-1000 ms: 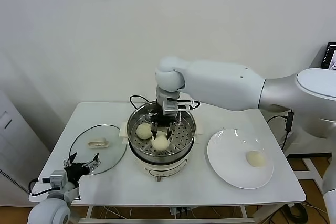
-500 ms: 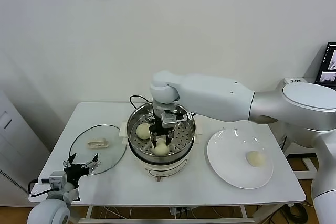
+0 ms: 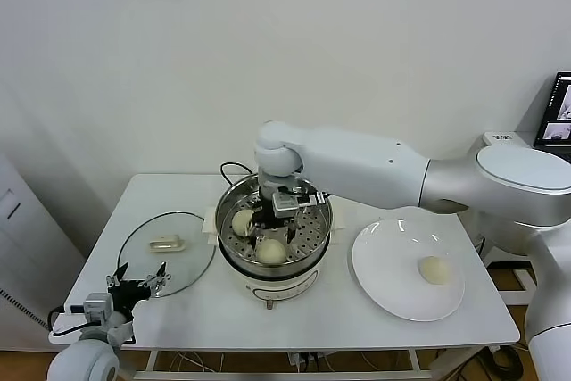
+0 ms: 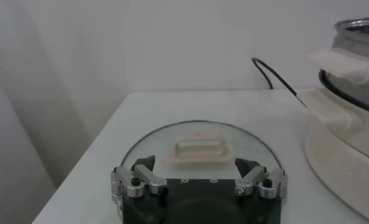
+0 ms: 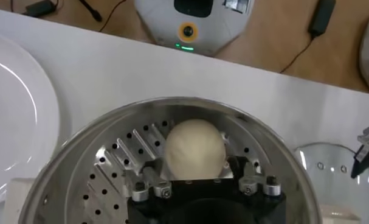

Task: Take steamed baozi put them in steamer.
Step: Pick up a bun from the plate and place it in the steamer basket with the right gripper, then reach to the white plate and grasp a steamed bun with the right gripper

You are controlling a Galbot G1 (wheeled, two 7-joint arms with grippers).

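The white tabletop (image 3: 294, 318) carries everything, set against a plain white wall. The right arm, the biggest thing over it, reaches across from the right and bends down into the steamer (image 3: 273, 192), a shiny perforated steel basket seated on a white electric pot base (image 3: 272, 285) at mid-table, its black cord (image 3: 229, 168) looping behind. To the right of the steamer lies a flat white plate (image 3: 393, 274); to the left lies a round glass lid (image 3: 192, 256) with a pale handle.

The right gripper (image 3: 271, 223) hangs inside the basket, jaws released and spread on either side of a steamed baozi (image 3: 271, 252) that sits on the perforated floor toward the near rim; in the right wrist view the same bun (image 5: 194, 150) sits between the parted fingers (image 5: 149, 182), and whether they touch its sides cannot be told. A second baozi (image 3: 242, 222) rests on the basket floor just left of the gripper. A third baozi (image 3: 434, 269) lies on the right part of the plate, well apart from the steamer.

The left gripper (image 3: 140, 280) is parked low at the tabletop's near-left corner, at the edge of the glass lid, jaws spread wide and holding nothing; its wrist view shows both fingers (image 4: 138, 177) apart above the lid (image 4: 196, 131).
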